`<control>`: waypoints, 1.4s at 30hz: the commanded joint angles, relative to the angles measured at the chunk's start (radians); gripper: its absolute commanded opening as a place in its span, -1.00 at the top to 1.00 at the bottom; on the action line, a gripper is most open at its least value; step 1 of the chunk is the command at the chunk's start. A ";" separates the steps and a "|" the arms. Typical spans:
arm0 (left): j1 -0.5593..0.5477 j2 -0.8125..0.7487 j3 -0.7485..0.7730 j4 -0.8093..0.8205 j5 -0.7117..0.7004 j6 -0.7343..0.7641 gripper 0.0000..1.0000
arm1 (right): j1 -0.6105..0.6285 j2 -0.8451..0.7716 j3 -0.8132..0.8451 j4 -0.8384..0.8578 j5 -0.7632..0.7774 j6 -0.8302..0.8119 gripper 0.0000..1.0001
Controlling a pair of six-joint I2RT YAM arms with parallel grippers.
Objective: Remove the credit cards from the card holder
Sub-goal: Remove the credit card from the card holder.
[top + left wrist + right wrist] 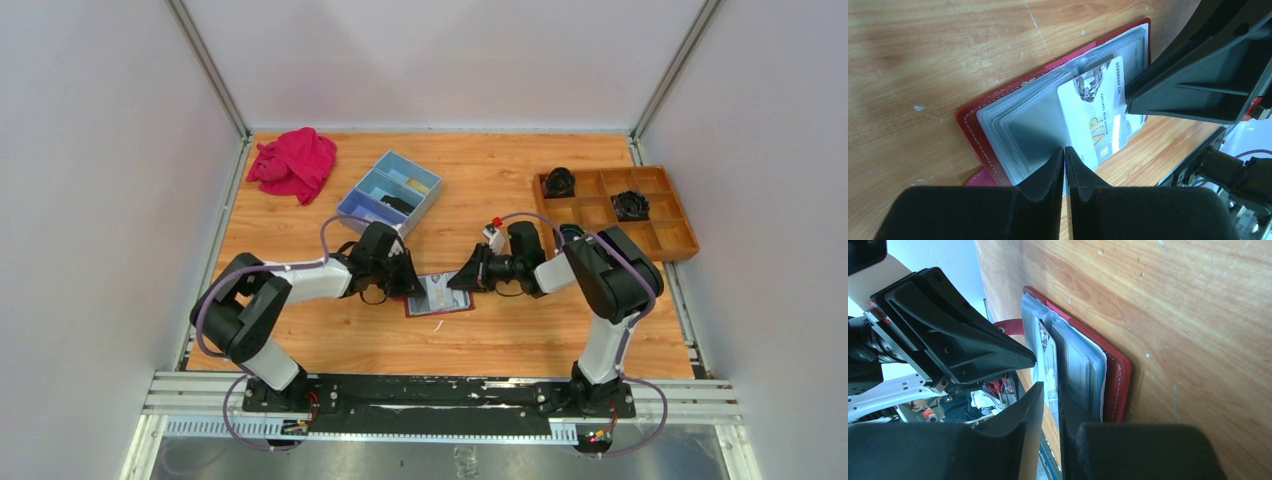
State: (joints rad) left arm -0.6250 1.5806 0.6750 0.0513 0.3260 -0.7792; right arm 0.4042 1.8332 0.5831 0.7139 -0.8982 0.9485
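Observation:
The dark red card holder lies open on the table between my two grippers. In the left wrist view its grey see-through pockets fan open, and a whitish credit card marked VIP sticks partly out over the pockets. My left gripper is shut and empty, its tips on the pocket beside the card. My right gripper stands at the holder's other side. Its jaws are a narrow gap apart, with the card's edge between them, lying against one finger. Other cards are hidden.
A blue three-compartment box stands behind the left gripper. A bright pink cloth lies at the back left. A wooden compartment tray holding black parts is at the back right. The holder's pink-red strap points toward the left arm.

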 commanded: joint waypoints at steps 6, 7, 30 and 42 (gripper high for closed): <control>-0.005 0.070 -0.009 -0.056 -0.036 0.027 0.79 | 0.026 0.006 -0.007 -0.089 0.020 -0.085 0.42; -0.004 0.070 -0.009 -0.056 -0.036 0.028 0.80 | 0.029 -0.001 -0.001 -0.125 0.036 -0.109 0.39; -0.004 0.072 -0.028 -0.025 -0.045 0.026 0.81 | 0.043 -0.011 0.028 -0.223 0.051 -0.204 0.98; -0.005 -0.061 -0.061 -0.028 -0.044 0.004 0.79 | -0.010 -0.218 0.042 -0.529 0.178 -0.357 1.00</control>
State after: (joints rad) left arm -0.6250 1.5764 0.6559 0.0921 0.3286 -0.7822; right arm 0.4137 1.6844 0.6296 0.3546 -0.7944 0.6830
